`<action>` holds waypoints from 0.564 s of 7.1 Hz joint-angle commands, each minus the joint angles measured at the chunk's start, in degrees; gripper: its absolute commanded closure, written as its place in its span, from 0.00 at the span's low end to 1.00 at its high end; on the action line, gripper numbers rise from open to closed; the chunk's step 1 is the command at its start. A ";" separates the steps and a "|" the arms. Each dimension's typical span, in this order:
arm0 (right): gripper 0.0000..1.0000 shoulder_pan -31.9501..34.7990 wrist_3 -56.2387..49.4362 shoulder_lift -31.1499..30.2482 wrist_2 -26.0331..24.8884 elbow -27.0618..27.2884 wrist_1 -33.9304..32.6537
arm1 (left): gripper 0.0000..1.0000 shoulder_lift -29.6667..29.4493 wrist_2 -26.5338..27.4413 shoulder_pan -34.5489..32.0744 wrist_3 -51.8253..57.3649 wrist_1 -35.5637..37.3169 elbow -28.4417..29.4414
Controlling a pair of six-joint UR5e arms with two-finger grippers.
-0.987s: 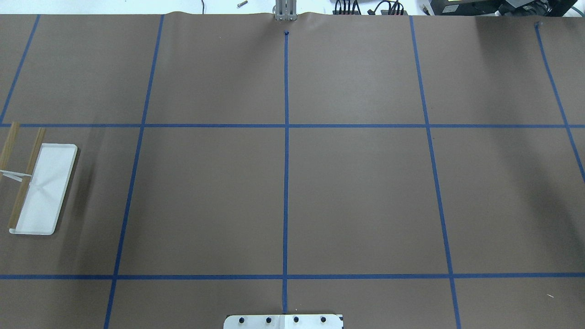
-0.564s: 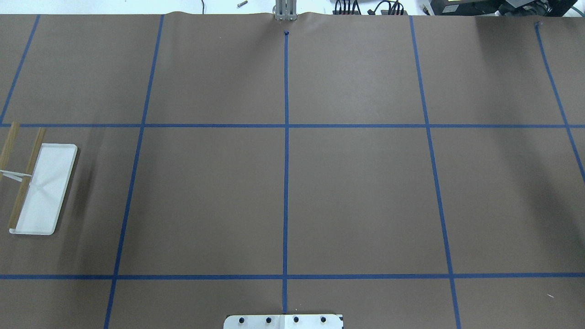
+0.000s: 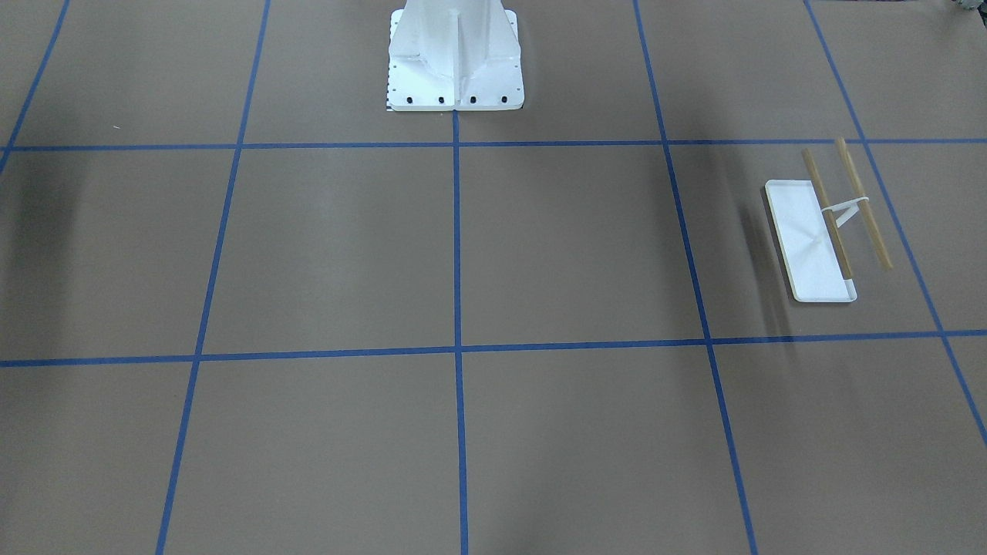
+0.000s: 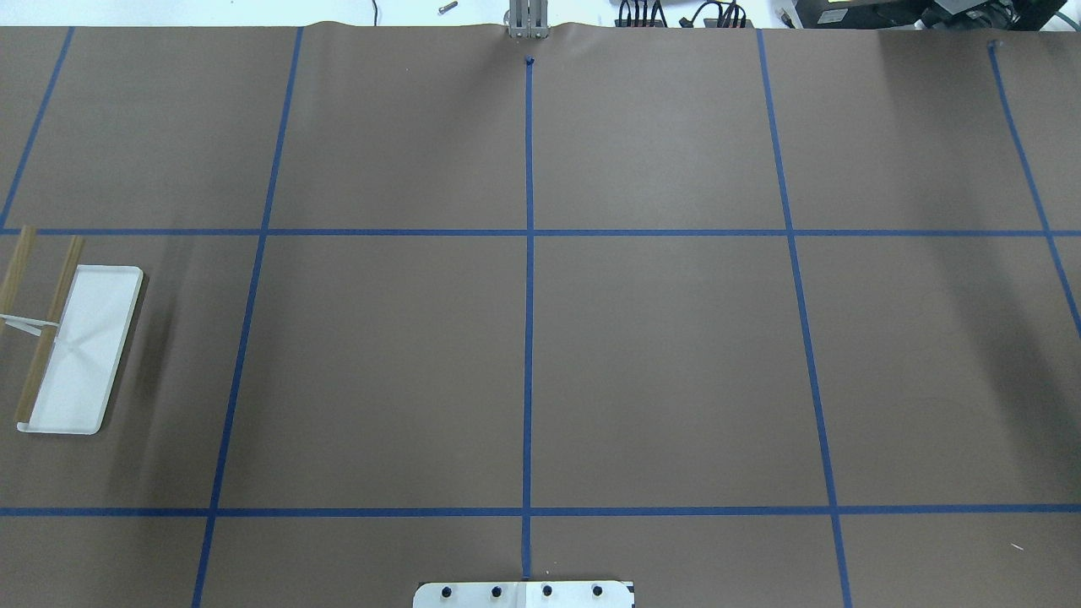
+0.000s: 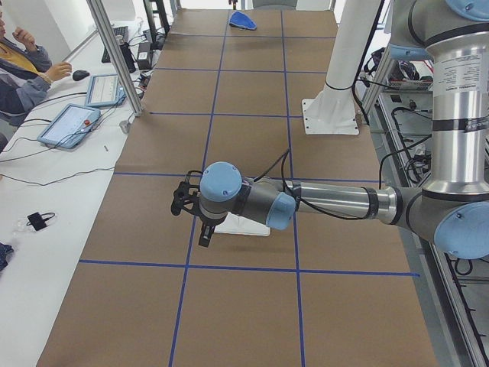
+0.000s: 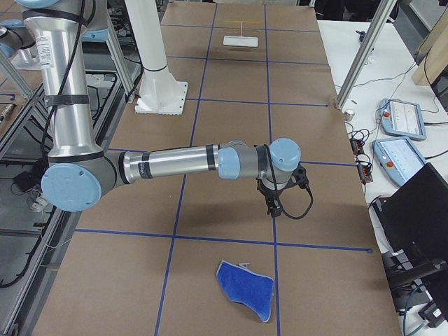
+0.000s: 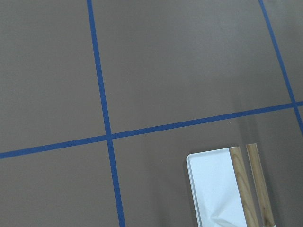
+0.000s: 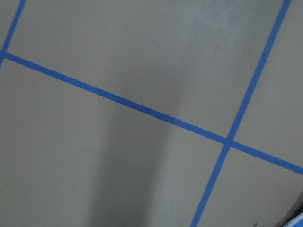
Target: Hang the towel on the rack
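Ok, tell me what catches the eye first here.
The bright-blue towel lies rumpled at the table's end on the robot's right, far from the rack at the left end. Each arm stretches out over the brown table: the right gripper short of the towel, the left gripper beside the rack.

You're looking at a long table (image 4: 659,363) covered in brown paper (image 3: 331,247) and marked into large squares with blue tape (image 4: 529,338). The robot's white bolted pedestal (image 3: 455,69) stands at the middle of one long edge. Near the end on the robot's left, the rack (image 3: 808,239) sits with its flat white tray base on the paper, in the middle row of squares. Well apart, at the opposite end, the blue towel (image 6: 245,288) lies rumpled on the paper, just beside a tape line.
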 commanded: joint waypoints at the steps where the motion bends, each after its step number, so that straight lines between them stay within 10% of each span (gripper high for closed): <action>1: 0.00 0.07 0.20 1.33 -5.81 -15.66 17.51 | 0.02 0.13 0.02 0.78 -0.13 -0.90 -0.01; 4: 0.00 2.34 -0.85 4.06 -6.20 -27.07 22.01 | 0.02 0.05 0.11 1.40 -0.04 -3.19 0.34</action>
